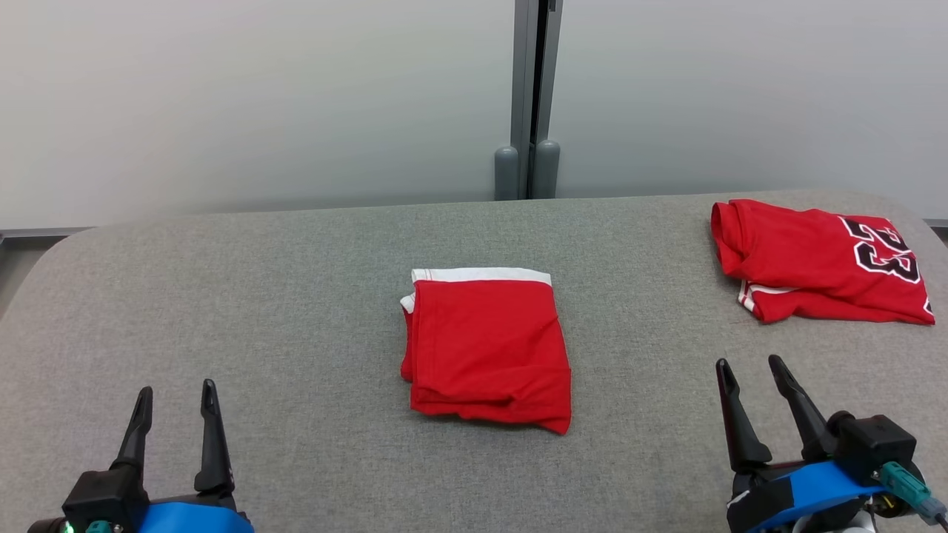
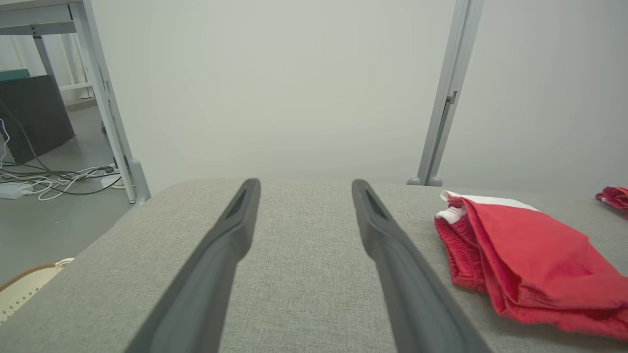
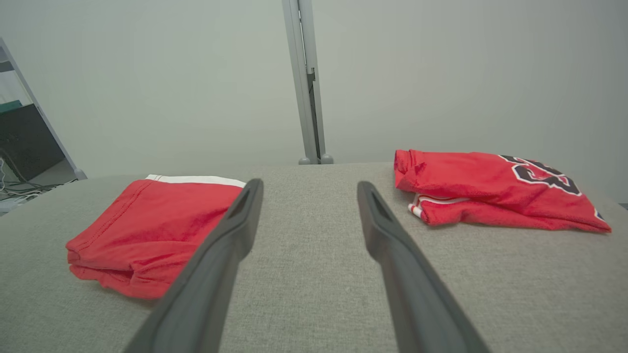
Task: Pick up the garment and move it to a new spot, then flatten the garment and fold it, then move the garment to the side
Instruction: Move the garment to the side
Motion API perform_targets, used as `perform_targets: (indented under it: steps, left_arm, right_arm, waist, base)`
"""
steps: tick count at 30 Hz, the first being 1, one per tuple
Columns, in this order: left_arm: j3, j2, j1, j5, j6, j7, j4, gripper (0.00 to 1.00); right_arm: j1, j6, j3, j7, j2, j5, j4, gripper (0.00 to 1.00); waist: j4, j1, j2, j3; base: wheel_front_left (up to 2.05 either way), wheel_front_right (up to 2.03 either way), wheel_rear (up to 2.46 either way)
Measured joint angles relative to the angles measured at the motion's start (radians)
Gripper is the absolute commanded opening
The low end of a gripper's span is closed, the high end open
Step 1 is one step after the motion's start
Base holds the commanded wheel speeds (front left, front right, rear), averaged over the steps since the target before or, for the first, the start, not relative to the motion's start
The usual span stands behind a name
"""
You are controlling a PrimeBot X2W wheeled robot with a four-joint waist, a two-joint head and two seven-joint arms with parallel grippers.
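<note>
While the shorts (image 1: 485, 348) lie folded ahead of and between the left gripper (image 1: 178, 387) and right gripper (image 1: 749, 362), both spread wide and empty, folding seems done, though lower layers are hidden, leaving only the move aside.

1. Tabletop (image 1: 296, 311): covered in grey woven fabric with rounded corners. It spans the full width of the head view.
2. Wall (image 1: 222, 96): plain, pale, matt panels standing directly behind the tabletop's far edge.
3. Post (image 1: 535, 74): a vertical grey metal profile between two wall panels, with two rounded grey feet (image 1: 527, 172) at its base.
4. Floor (image 2: 54, 225): smooth grey, seen past the tabletop's left side in the left wrist view.
5. Floor items: loose black and white cables (image 2: 59, 177) lie near a pale metal frame leg (image 2: 105, 113). A dark panel (image 2: 32, 117) stands behind them.
6. Lighting: even and diffuse, with soft shadows.
</note>
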Motion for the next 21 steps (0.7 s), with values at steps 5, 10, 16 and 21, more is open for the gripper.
perform_targets:
  steps: [5,10,16,21]
  left_arm:
    - [-0.009,0.003,0.0,-0.008,0.0,0.012,-0.009,1.0]
    - [-0.012,0.008,0.0,-0.012,0.0,0.02,-0.019,1.0]
    - [-0.02,0.016,0.0,-0.018,0.0,0.036,-0.027,1.0]
    - [-0.024,0.021,0.0,-0.021,0.001,0.04,-0.034,1.0]
  right_arm:
    - [0.005,0.0,-0.005,0.012,0.004,-0.006,-0.017,1.0]
    - [0.015,0.0,-0.007,0.019,0.006,-0.007,-0.023,1.0]
    - [0.017,0.0,-0.007,0.026,0.007,-0.007,-0.027,1.0]
    - [0.017,0.0,-0.008,0.033,0.009,-0.007,-0.028,1.0]
  waist:
    - [0.002,0.0001,0.0,0.0]
    - [0.003,0.0001,0.0,-0.001]
    - [0.002,0.0001,0.0,0.0]
    - [0.003,0.0001,0.0001,0.003]
  base:
    - [0.0,0.0,0.0]
    - [0.0,0.0,0.0]
    - [0.0,0.0,0.0]
    - [0.0,0.0,0.0]
